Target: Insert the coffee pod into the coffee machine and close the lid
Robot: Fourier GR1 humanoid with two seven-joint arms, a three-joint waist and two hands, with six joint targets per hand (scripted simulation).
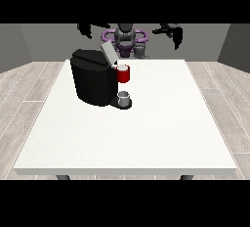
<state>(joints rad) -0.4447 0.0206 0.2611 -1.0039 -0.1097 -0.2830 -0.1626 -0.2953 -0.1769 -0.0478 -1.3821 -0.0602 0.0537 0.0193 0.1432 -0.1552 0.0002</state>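
Note:
The black coffee machine (93,81) stands on the white table (146,133), left of centre. Its grey lid (107,52) is tilted up and open. At the machine's front sits the red pod holder (124,75), with the pale coffee pod in its top. Below it a small grey cup (124,97) rests on the machine's base. The grey cylindrical shape beyond the table's far edge is part of the robot's body. The hand at the view's left (87,29) and the hand at the view's right (173,33) hang raised beside the robot, fingers relaxed, holding nothing.
The robot's torso (125,37) is behind the far edge of the table. White table surface stretches from the machine to the front and right edges. Wooden floor surrounds the table.

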